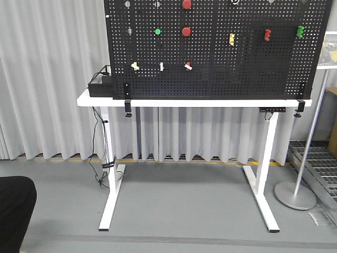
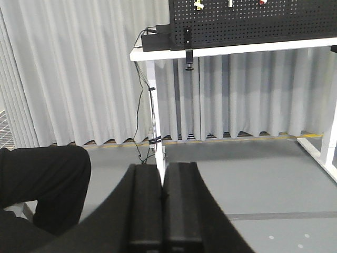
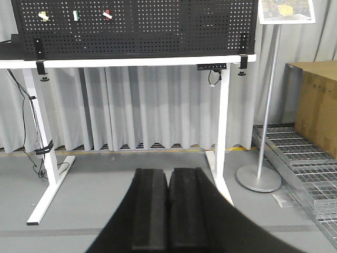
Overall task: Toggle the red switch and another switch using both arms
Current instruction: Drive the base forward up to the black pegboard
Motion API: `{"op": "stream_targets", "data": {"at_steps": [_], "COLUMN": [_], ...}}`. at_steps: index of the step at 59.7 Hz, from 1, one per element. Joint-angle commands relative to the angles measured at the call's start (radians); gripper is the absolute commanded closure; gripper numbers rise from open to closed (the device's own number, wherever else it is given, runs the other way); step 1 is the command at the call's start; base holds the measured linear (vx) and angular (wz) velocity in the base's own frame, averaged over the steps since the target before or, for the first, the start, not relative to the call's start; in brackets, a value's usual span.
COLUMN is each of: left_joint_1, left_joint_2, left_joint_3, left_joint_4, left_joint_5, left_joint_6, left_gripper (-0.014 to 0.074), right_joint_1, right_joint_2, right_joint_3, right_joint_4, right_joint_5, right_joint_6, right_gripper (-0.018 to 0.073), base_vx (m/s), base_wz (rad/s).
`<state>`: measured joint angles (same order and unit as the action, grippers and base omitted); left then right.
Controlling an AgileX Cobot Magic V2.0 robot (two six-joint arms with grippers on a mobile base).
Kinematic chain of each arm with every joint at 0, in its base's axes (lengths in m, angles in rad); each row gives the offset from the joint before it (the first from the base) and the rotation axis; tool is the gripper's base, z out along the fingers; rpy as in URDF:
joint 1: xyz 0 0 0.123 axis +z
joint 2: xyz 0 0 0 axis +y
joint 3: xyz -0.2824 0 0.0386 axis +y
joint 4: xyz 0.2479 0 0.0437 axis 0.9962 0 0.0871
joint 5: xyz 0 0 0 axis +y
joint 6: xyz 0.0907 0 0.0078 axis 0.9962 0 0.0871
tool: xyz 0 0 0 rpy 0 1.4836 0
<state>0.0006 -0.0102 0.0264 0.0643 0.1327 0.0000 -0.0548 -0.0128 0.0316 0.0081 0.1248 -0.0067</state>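
The red switch (image 1: 188, 66) with its white lever sits on the lower row of the black pegboard (image 1: 221, 79). Left of it on the same row is the pale yellow-cream switch (image 1: 135, 66). The right wrist view shows the red switch (image 3: 107, 14) and the cream switch (image 3: 43, 17) far off at top left. In the left wrist view the cream switch (image 2: 198, 4) and the red switch (image 2: 261, 1) lie at the top edge. My left gripper (image 2: 162, 167) and right gripper (image 3: 168, 171) are both shut on nothing, low over the floor and far from the board.
A slim white switch on a green base (image 1: 161, 66) stands between the two switches. Round red buttons (image 1: 186, 31) are higher up. The board is clamped to a white table (image 1: 95, 100). A black box (image 1: 100, 87) is at the left, a sign stand (image 1: 295, 195) at the right, and a dark shape (image 1: 13, 211) at bottom left.
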Motion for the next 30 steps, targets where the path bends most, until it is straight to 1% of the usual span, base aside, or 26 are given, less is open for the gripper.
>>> {"op": "stream_targets", "data": {"at_steps": [1, 30], "left_joint_1": [-0.003, -0.003], "left_joint_2": [-0.019, -0.019], "left_joint_3": [0.019, 0.019], "left_joint_4": [-0.006, -0.006], "left_joint_5": [-0.077, -0.077], "left_joint_6": [-0.007, -0.007], "left_gripper": [0.0594, 0.0594], "right_joint_1": [-0.007, -0.007], "right_joint_2": [-0.011, -0.011], "right_joint_3": [0.005, 0.005], "right_joint_4": [-0.008, -0.008], "right_joint_5": [-0.084, -0.084], "right_joint_6": [-0.005, -0.005], "right_gripper": [0.0566, 0.0566], "base_vx": [0.0, 0.0], "base_wz": [0.0, 0.0]}}
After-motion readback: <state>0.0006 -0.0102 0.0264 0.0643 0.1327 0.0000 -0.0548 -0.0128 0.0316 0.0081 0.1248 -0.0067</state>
